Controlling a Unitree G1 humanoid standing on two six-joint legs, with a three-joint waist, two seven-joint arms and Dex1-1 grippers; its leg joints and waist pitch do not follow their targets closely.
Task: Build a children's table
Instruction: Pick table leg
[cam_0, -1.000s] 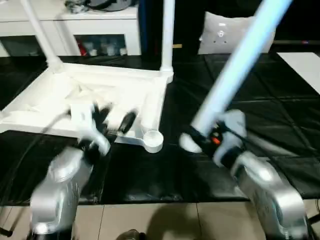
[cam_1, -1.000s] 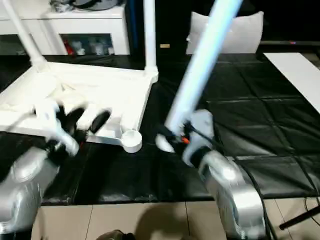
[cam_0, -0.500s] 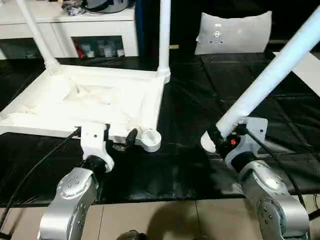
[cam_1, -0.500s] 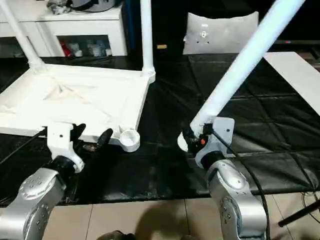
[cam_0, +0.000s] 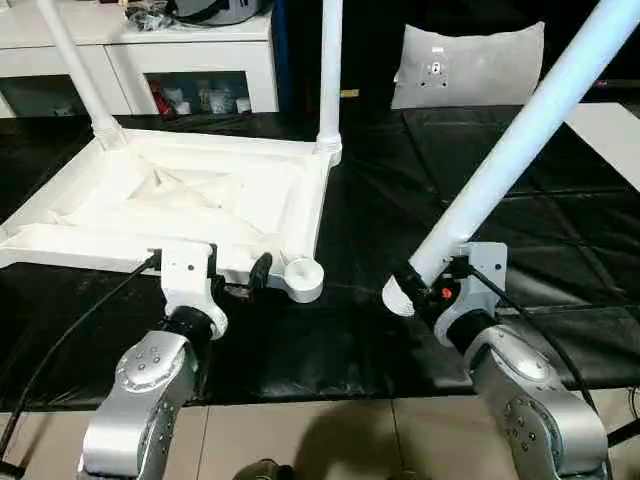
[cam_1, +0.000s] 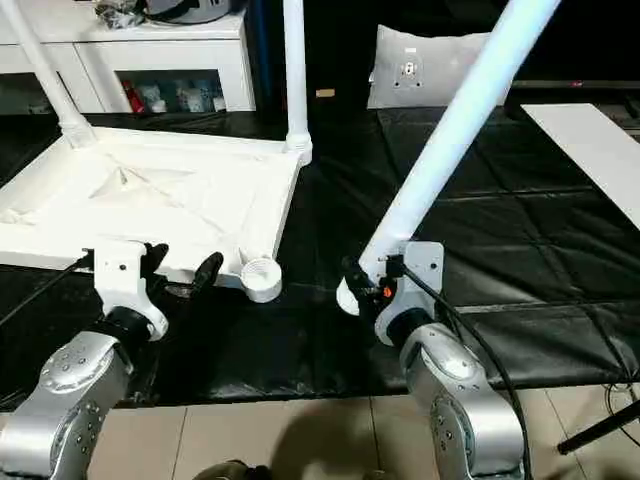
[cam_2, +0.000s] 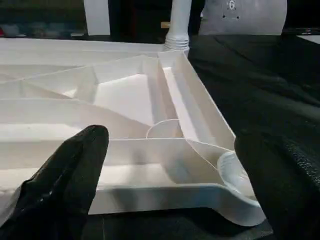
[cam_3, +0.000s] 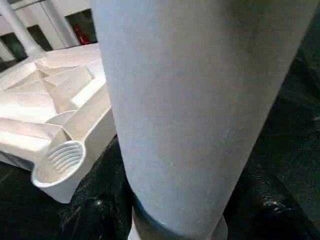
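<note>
Motion in the last half-sec is small. Right gripper (cam_0: 420, 287), fingers clamped on the thick end of a loose leg (cam_0: 520, 135), has slid left w/ it, so the butt end now hangs nearer the empty near-right corner socket (cam_0: 303, 278), still apart from it and a bit to its right. Leg still slants up and away to the right, i.e. not yet upright over the socket.

Left gripper (cam_0: 235, 275) hovers at the near rim of the upside-down table top (cam_0: 150, 205), fingers (cam_2: 65, 180) spread wide, side by side along the rim near that socket, holding nothing; it has edged slightly closer to the rim.

Table top lies on a black-covered work table (cam_0: 420, 190), left of centre. Two legs already stand in the far sockets: far-right leg (cam_0: 332, 70), far-left leg (cam_0: 75, 70). Behind: white cabinet (cam_0: 190, 60), cushion (cam_0: 470, 60).

Judgement: third leg's insertion is under way; needs tilting upright, then lining up w/ the threaded socket while left steadies the top.
</note>
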